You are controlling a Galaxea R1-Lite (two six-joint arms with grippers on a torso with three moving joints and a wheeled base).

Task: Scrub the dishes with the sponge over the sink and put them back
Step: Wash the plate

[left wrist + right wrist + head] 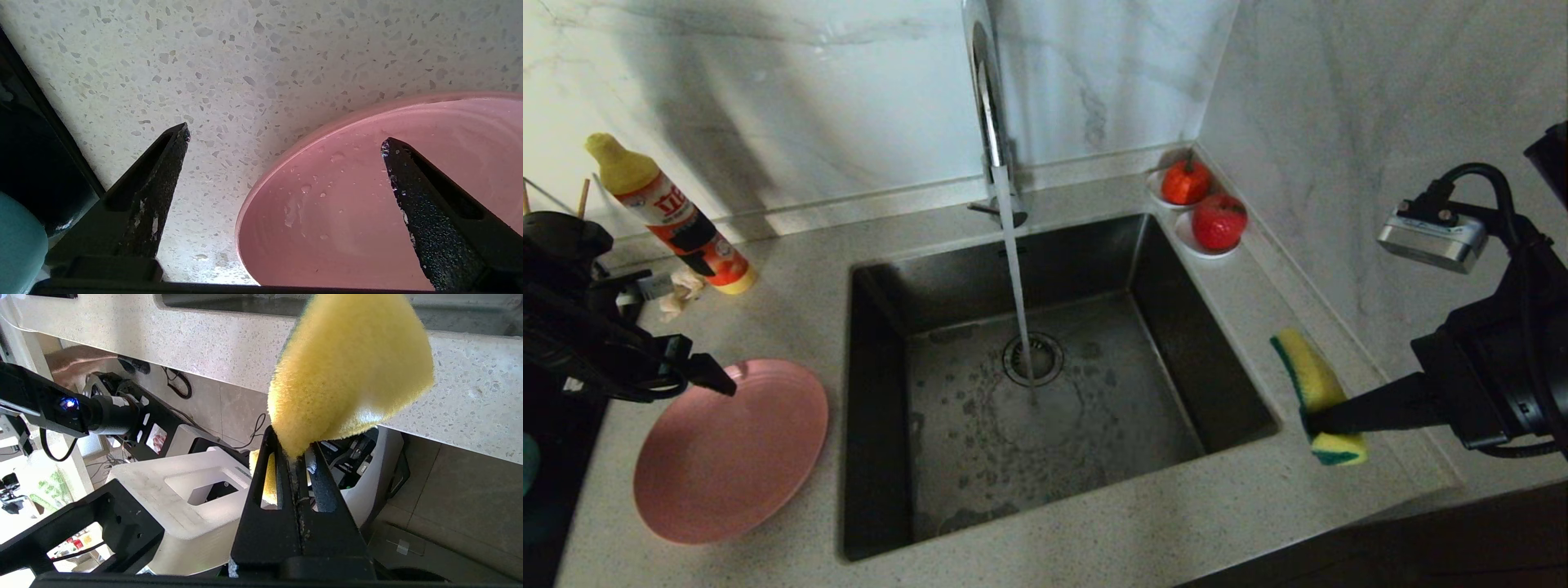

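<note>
Water streams into the sink point(1192, 343); right pincer point(300, 455) pinches the sponge point(347, 371), left pincer point(286, 141) spread above the plate point(359, 212).

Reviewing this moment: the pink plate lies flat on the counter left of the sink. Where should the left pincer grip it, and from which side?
Probably at the rim nearest the open left pincer, on the far left edge of the pink plate. The plate is wide, shallow and lies flat, so only its thin raised rim offers a pinch: one finger inside, the other outside on the counter, coming nearly straight down from above.
</note>
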